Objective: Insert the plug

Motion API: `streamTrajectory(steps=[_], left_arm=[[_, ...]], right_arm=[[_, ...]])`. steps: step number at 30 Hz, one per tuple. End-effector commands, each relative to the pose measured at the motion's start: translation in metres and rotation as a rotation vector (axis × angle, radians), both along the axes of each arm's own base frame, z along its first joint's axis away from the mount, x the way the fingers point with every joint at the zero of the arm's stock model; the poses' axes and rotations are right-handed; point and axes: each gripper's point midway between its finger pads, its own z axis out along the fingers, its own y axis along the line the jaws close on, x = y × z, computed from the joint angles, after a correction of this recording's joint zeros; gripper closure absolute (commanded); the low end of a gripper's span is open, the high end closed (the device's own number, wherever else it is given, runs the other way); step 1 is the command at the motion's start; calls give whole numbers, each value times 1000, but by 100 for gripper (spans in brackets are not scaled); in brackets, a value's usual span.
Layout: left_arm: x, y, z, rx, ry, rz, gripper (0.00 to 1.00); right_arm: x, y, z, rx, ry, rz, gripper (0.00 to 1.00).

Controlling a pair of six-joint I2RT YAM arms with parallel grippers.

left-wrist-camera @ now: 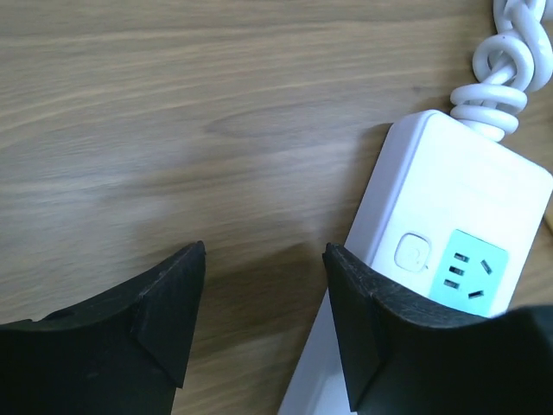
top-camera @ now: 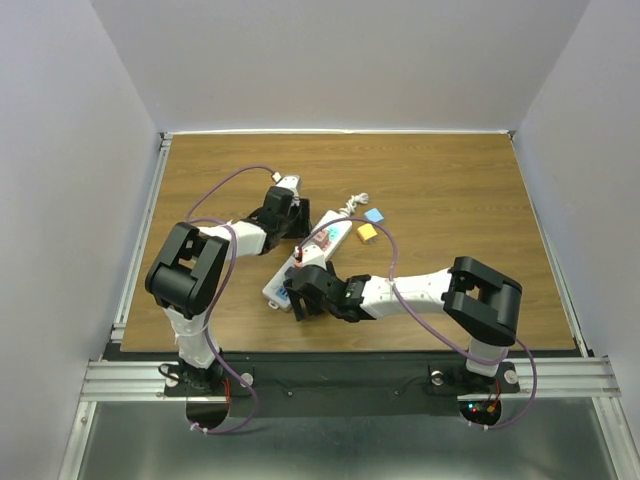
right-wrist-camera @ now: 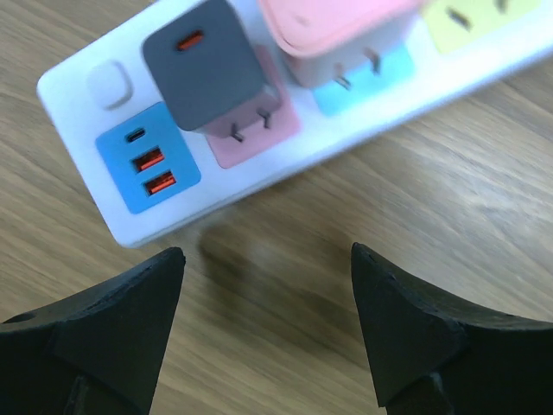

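Note:
A white power strip [top-camera: 338, 232] lies diagonally on the wooden table. In the right wrist view the strip [right-wrist-camera: 82, 121] carries a grey plug [right-wrist-camera: 207, 73] over a pink socket and a pink plug [right-wrist-camera: 337, 35] over a blue socket. Both plugs' prongs still show, so they sit only partly in. My right gripper [right-wrist-camera: 268, 285] is open and empty, just in front of the strip's near end [top-camera: 297, 293]. My left gripper [left-wrist-camera: 263, 259] is open and empty at the strip's cord end [top-camera: 300, 222]. Its right finger [left-wrist-camera: 371, 320] overlaps the strip [left-wrist-camera: 432, 190] beside a teal socket [left-wrist-camera: 471, 272].
A blue plug [top-camera: 374, 215] and a yellow plug [top-camera: 367, 232] lie just right of the strip. The strip's coiled white cord [left-wrist-camera: 505, 78] runs off at the far end. White walls enclose the table, with metal rails along its left and right sides.

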Motion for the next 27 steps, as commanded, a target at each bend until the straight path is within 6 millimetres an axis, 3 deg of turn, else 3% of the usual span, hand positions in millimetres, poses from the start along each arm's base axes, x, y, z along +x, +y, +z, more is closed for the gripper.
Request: streamTrajectory(steps=[1,4,5,6,8,9,12,13,14,15,16,17,19,21,23,26,27], left_arm=[[-13,-40,7,-87,-7,-177,33],[-21,-50,11,-125,-26,-247,33],[-19,-47,16,-123,-44,-237,33],[-16,-42,19,-107,-59,-226,33],[-8,-28,31,-78,-80,-171,33],[0,-13,35,-60,-90,-125,33],[11,15,66,-34,-156,-38,31],[11,19,75,-28,-176,-21,31],[11,23,96,-36,-226,-2,30],[10,23,108,-48,-251,-1,30],[9,22,119,-65,-279,-5,29],[4,18,140,-88,-322,-22,28],[-1,10,160,-83,-373,-50,27],[-10,-7,181,-42,-420,-72,26],[-20,-35,193,-34,-425,-116,26],[-28,-74,192,-38,-398,-180,26],[-39,-95,187,-34,-389,-217,26]], right_arm=[[11,32,26,110,-57,33,17],[18,27,45,122,-111,14,17],[22,21,49,114,-137,-5,16],[23,17,66,140,-163,-16,16],[25,4,75,140,-193,-39,16],[31,-5,97,167,-241,-70,14],[41,-36,117,153,-304,-128,12],[53,-52,135,178,-329,-171,11],[59,-65,134,159,-326,-187,11],[81,-89,137,155,-329,-257,11],[91,-102,140,163,-329,-289,11],[98,-114,144,179,-324,-297,11],[127,-153,148,173,-334,-402,11],[145,-176,147,164,-329,-456,10],[179,-217,150,194,-305,-546,10],[201,-245,151,212,-292,-607,10],[206,-253,150,217,-287,-621,10]])
